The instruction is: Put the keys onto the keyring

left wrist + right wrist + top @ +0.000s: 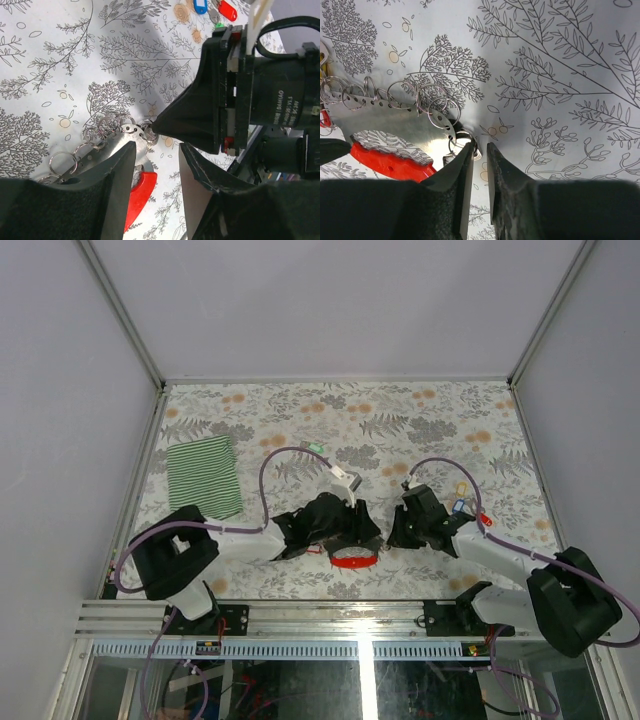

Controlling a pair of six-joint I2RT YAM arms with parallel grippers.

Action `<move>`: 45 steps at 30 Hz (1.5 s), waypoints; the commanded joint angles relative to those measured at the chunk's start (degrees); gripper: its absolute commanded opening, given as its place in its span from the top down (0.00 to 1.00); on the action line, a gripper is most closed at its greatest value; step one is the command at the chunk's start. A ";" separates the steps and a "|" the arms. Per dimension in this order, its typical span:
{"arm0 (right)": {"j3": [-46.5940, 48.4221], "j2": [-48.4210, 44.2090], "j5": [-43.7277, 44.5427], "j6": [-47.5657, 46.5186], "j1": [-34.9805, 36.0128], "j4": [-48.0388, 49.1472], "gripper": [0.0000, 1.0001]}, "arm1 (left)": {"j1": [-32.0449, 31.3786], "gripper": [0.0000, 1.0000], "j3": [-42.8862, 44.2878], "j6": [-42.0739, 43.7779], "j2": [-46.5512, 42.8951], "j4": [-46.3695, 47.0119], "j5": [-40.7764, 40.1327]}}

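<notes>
The keyring is a grey metal strip carrying several split rings, joined to a red loop. It lies under the left gripper. In the left wrist view the strip and red loop run under my left gripper, which is open and straddles them. My right gripper is open by a narrow gap, and its left fingertip touches the end ring of the strip. The keys, with yellow, blue and red heads, lie loose beside the right arm. They also show at the top of the left wrist view.
A green striped cloth lies at the left of the flower-patterned table. White walls and a metal frame close in the table on three sides. The two grippers are close together near the front middle.
</notes>
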 commanded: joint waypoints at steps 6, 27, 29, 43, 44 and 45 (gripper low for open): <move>-1.63 -14.14 6.60 0.12 -0.28 -5.17 0.68 | -4.22 0.60 6.90 -4.11 4.56 -5.11 -9.04; 2.65 -41.54 17.96 3.71 -0.32 -19.38 0.71 | -6.96 0.61 17.39 -7.73 12.01 -21.08 -13.76; 2.93 -41.58 17.86 3.56 -0.28 -19.58 0.71 | -7.04 0.61 17.15 -8.68 12.17 -21.04 -14.13; 2.83 -41.71 17.10 3.35 -0.32 -19.70 0.71 | -7.02 0.58 19.05 -10.14 14.65 -22.39 -15.26; 2.78 -41.63 17.01 3.33 -0.32 -19.69 0.71 | -6.99 0.57 19.01 -10.14 14.68 -22.39 -15.45; 2.75 -41.66 16.83 3.32 -0.27 -19.67 0.71 | -6.95 0.57 18.96 -10.22 14.68 -22.19 -15.57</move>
